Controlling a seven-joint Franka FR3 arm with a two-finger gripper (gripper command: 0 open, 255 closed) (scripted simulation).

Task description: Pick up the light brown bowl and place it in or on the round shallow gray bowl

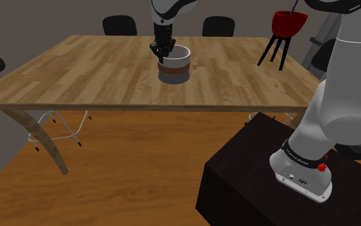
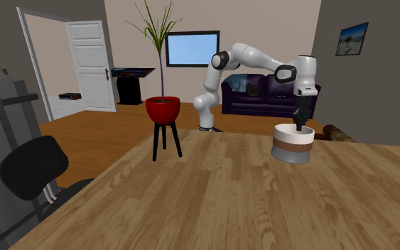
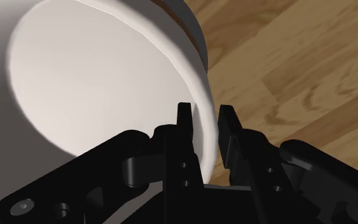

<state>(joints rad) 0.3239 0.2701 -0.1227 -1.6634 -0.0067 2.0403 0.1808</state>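
Fingers [image 3: 184, 121] first: we see one black finger inside the brown bowl [image 3: 107, 83] and one outside. They pinch its thin wall between them, so the gripper [image 3: 204, 118] is closed on the rim. We think it grabs the rim because the bowl is too wide to hold from both sides, but the wall fits between the fingers.

The bowl is white inside and on top, with a brown band lower down. It stands upright in the gray bowl [image 1: 174, 78], which peeks out under it. We see no gap between the two, so we think the brown bowl is already in the right place. The gripper comes straight down from above the gray bowl, and that keeps the brown bowl level.

The gray bowl rests on the wooden table [image 1: 76, 80], away from the table's edges. A red pot [image 1: 289, 22] is well apart from the gray bowl and not in the way.

We think the job is nearly done. What is left is to let go and lift straight up, so the rim does not get bumped.
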